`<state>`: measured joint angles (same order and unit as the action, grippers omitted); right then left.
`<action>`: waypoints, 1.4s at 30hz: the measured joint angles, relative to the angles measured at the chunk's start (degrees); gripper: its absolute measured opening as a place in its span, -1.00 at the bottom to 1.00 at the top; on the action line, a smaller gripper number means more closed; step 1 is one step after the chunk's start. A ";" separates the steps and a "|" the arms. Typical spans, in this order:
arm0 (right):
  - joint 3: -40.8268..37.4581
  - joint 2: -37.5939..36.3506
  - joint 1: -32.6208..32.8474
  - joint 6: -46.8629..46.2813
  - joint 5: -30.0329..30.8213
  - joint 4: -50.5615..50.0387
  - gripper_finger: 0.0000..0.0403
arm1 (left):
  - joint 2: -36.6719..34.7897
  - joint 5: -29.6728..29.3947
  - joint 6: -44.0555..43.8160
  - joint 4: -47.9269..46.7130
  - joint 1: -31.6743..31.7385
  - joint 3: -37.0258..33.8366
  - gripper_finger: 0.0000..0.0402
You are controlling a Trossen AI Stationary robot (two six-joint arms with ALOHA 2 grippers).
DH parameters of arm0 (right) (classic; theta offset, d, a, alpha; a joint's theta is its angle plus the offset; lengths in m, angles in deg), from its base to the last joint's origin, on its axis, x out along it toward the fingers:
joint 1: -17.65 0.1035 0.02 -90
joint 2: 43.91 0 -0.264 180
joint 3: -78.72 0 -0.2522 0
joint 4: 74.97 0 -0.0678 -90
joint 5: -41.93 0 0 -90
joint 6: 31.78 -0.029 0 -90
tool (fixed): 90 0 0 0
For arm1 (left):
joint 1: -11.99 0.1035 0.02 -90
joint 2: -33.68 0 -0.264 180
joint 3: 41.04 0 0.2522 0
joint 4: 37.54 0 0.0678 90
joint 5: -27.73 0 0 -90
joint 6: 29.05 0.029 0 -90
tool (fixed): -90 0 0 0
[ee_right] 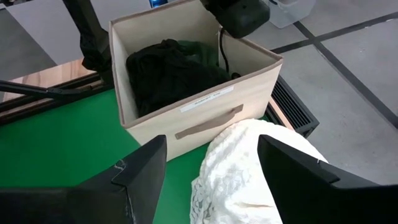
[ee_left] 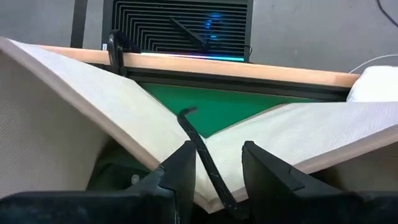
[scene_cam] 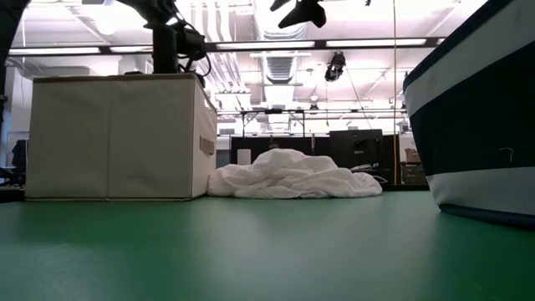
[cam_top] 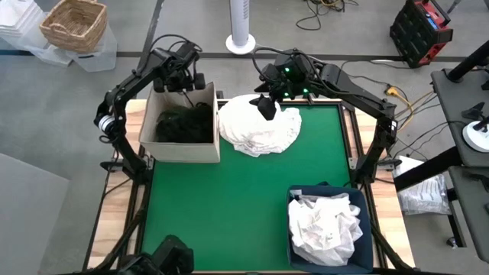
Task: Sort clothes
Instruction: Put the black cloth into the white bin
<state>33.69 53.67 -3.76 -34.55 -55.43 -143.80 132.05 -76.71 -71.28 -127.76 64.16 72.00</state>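
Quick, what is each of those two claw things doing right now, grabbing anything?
Left tool: partly open, empty, above the beige fabric box of dark clothes.
Right tool: open, empty, above the white fabric pile.

Worktop point(cam_top: 229, 206): green. Box point(cam_top: 183, 152): beige, on the worktop's far left; holds black and dark green clothes point(cam_top: 182, 122). Beside the box: white heap point(cam_top: 258, 128). Bin point(cam_top: 367, 210): navy blue, white clothes point(cam_top: 325, 226) inside.

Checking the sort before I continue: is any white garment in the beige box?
No. In the high view the beige box holds only dark clothes; the white pile lies beside it.
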 joint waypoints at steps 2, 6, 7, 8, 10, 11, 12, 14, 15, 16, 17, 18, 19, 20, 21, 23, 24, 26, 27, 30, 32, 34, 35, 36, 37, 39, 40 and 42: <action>0.00 0.00 0.00 -0.04 0.00 -0.02 0.22 | 0.40 0.00 0.22 0.01 -0.12 0.00 -0.44; 0.00 0.00 0.00 -0.04 0.00 -0.04 0.21 | 0.90 0.00 0.64 -0.07 -0.12 0.00 -0.44; 0.00 0.00 0.00 -0.04 0.00 -0.04 0.20 | 0.92 0.00 0.67 -0.07 -0.12 0.00 -0.44; 0.00 0.00 0.00 -0.03 0.00 -0.04 0.20 | 0.92 0.00 0.69 -0.10 -0.12 0.00 -0.44; 0.01 0.00 0.00 -0.02 0.00 -0.04 0.18 | 0.92 0.00 0.69 -0.12 -0.12 0.00 -0.44; 0.00 0.00 0.00 -0.02 0.00 -0.04 0.17 | 0.94 0.00 0.71 -0.12 -0.12 0.00 -0.45; 0.00 0.00 0.00 -0.02 0.00 -0.04 0.17 | 0.94 0.00 0.71 -0.17 -0.12 0.00 -0.47; 0.00 0.00 0.00 -0.02 0.00 -0.04 0.17 | 0.95 0.02 0.73 -0.31 -0.12 0.00 -0.53; 0.00 0.00 0.00 -0.02 0.00 -0.04 0.17 | 0.97 0.02 0.80 -0.40 -0.12 0.00 -0.56; 0.00 0.00 0.00 -0.02 0.00 -0.04 0.18 | 0.98 0.04 0.97 -0.55 -0.12 0.00 -0.60; 0.00 0.00 0.00 -0.02 0.00 -0.04 0.19 | 0.98 0.04 1.10 -0.71 -0.12 0.00 -0.64; 0.00 0.00 0.00 -0.02 0.00 -0.04 0.19 | 0.98 0.04 1.15 -0.94 -0.12 0.00 -0.68; 0.00 0.00 0.00 -0.02 0.00 -0.04 0.20 | 0.98 0.04 1.17 -1.19 -0.12 0.00 -0.73; 0.00 0.00 0.00 -0.02 0.00 -0.02 0.21 | 0.98 0.04 1.17 -1.20 -0.12 0.00 -0.78; 0.00 0.00 0.00 -0.02 0.00 -0.04 0.21 | 0.99 0.04 1.17 -1.18 -0.12 0.00 -0.83; 0.00 0.00 0.00 -0.02 0.00 -0.02 0.21 | 1.02 0.04 1.17 -1.19 -0.12 0.00 -0.94; 0.00 0.00 0.00 -0.02 0.00 -0.02 0.21 | 1.02 0.04 1.17 -1.19 -0.12 0.00 -0.97; 0.00 0.00 0.00 -0.06 0.00 -0.02 0.19 | 1.02 0.04 1.23 -1.19 -0.12 0.00 -0.98; 0.00 0.00 0.02 -0.11 0.00 -0.02 0.18 | 1.02 0.04 1.26 -1.19 -0.12 0.00 -0.97; 0.00 0.00 0.00 -0.12 0.00 -0.02 0.17 | 1.02 0.04 1.26 -1.17 -0.12 0.00 -0.99; 0.00 0.00 0.00 -0.14 0.00 -0.02 0.18 | 1.02 0.02 1.30 -1.17 -0.12 0.00 -0.99; 0.01 0.00 0.01 -0.13 0.00 -0.02 0.19 | 1.02 0.02 1.67 -1.18 -0.16 0.00 -0.99; 0.00 0.00 0.00 -0.15 0.00 -0.02 0.20 | 1.02 0.02 1.89 -1.34 -0.19 0.21 -0.99; 0.00 0.00 0.00 -0.15 0.00 -0.02 0.21 | 1.02 0.02 2.15 -1.40 -0.23 0.59 -1.00; 0.00 0.00 0.00 -0.15 0.00 -0.02 0.21 | 1.02 0.03 2.36 -1.43 -0.25 1.16 -1.00; 0.00 0.00 0.01 -0.15 0.00 -0.02 0.21 | 0.94 0.01 2.72 -1.41 -0.28 2.23 -1.00; 0.00 0.00 0.01 -0.15 0.00 -0.01 0.21 | 0.92 0.01 2.73 -1.48 -0.28 2.75 -1.00; 0.00 0.00 0.00 -0.15 0.00 -0.02 0.19 | 0.92 -0.01 2.95 -1.60 -0.28 3.83 -1.00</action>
<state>33.69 53.67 -3.75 -34.70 -55.43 -143.83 132.96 -76.72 -68.33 -129.36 63.89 75.84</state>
